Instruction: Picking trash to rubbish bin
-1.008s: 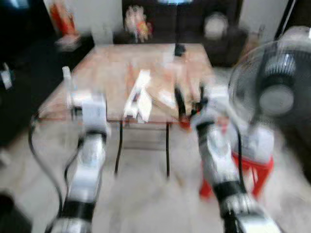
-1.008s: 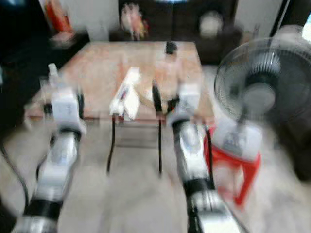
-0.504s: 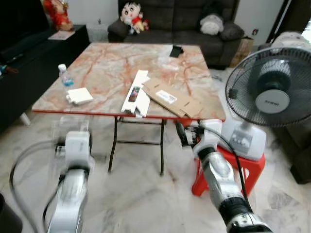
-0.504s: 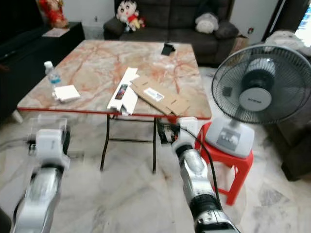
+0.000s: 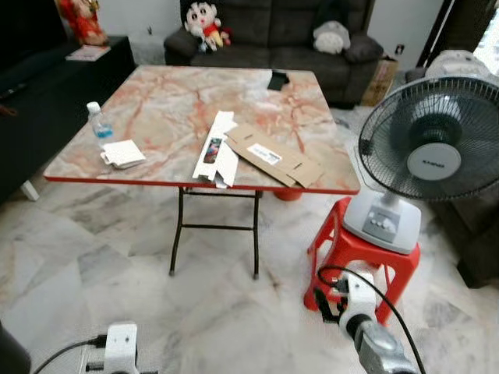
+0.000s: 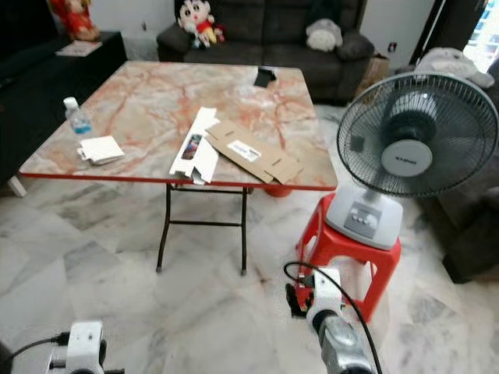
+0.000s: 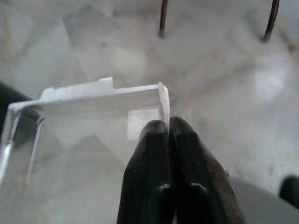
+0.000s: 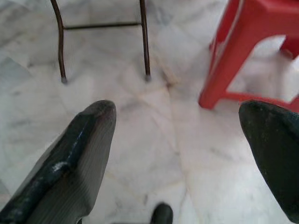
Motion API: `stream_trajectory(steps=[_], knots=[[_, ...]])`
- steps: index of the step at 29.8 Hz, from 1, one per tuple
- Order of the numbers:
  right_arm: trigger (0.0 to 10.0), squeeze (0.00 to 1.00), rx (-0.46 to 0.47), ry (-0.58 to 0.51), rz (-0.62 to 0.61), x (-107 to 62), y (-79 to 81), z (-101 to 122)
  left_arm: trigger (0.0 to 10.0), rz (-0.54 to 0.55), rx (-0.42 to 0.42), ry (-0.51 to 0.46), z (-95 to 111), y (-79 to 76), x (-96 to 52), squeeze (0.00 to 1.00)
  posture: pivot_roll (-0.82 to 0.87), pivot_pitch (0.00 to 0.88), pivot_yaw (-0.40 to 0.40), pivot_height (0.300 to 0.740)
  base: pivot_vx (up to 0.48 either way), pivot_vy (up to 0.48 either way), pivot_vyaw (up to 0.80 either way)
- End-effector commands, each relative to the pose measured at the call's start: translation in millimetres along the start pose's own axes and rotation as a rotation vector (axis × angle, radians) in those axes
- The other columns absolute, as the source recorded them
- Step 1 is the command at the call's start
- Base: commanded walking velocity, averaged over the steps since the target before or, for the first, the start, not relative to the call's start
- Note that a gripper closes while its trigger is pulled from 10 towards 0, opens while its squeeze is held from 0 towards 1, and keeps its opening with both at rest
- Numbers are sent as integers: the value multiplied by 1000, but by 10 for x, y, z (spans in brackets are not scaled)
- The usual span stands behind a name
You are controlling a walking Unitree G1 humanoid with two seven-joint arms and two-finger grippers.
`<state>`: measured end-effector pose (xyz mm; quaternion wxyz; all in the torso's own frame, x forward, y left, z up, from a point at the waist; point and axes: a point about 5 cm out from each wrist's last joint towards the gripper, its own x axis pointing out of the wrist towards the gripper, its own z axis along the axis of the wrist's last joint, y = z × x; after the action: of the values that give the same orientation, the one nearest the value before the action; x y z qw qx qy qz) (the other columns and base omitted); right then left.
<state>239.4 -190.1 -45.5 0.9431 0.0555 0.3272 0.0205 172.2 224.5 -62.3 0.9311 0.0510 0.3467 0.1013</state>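
Left wrist view, left pincer (image 7: 169,128) pinching clear box (image 7: 88,135), crosswise.

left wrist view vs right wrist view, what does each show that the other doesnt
Left wrist view alone: the left gripper shut on a clear plastic box with a white edge. Right wrist view alone: the right gripper open and holding nothing, with the red stool ahead of it. Both: the marble floor and the dark table legs.
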Motion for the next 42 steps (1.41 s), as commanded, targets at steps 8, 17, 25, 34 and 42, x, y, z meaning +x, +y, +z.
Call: stream_trajectory(steps=[8,17,25,34,42], knots=[[10000,0,20,109,-36,-78,-46,-269,10000,-17,31,51,-22,-35,88,0,17,66,-46,740,0,0,0],[10000,0,-7,167,-22,-82,-4,-339,10000,-24,98,52,59,-7,149,0,27,73,-53,740,0,0,0],[10000,0,9,180,-42,-94,-16,-371,10000,5,75,25,192,2,212,0,28,82,-34,740,0,0,0],[10000,0,-3,192,-60,-120,-16,-436,10000,28,37,40,220,-5,237,0,37,90,-34,740,0,0,89],[10000,0,3,178,-67,-107,-14,-405,10000,34,21,46,213,-14,237,0,35,98,-32,740,0,0,800]])
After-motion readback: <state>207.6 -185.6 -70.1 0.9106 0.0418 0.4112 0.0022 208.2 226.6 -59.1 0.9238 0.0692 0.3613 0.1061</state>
